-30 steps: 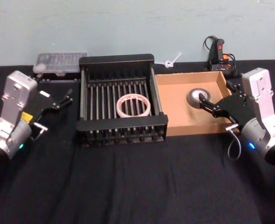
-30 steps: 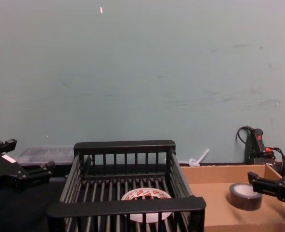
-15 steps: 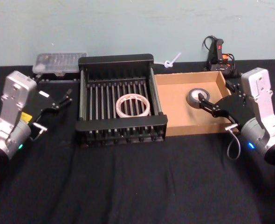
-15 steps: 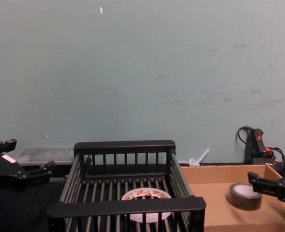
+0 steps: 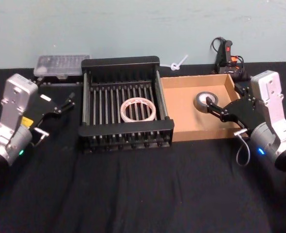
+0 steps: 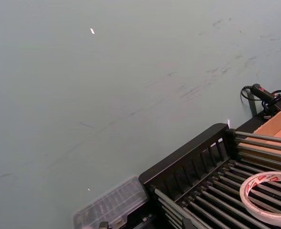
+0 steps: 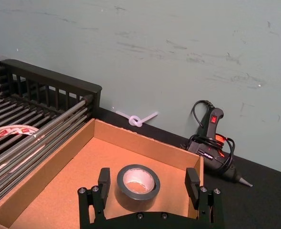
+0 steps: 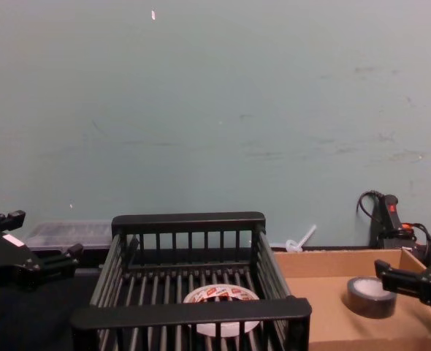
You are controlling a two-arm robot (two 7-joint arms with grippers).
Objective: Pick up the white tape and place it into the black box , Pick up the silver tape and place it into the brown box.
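Note:
The white tape (image 5: 139, 109) lies flat on the slatted floor of the black box (image 5: 127, 62), and its red print shows in the chest view (image 8: 220, 295). The silver tape (image 5: 203, 100) lies in the brown box (image 5: 182, 130) near its middle. My right gripper (image 5: 224, 97) is open over the brown box. In the right wrist view its fingers (image 7: 104, 180) stand wide on either side of the silver tape (image 7: 138, 187) without touching it. My left gripper (image 5: 65, 103) is open, left of the black box, with nothing in it.
A clear plastic case (image 5: 62, 64) sits behind the left gripper at the back left. A black hot-glue gun with a red switch (image 5: 226, 53) and a white zip tie (image 5: 178, 63) lie behind the brown box. Black cloth (image 5: 143, 194) covers the table's front.

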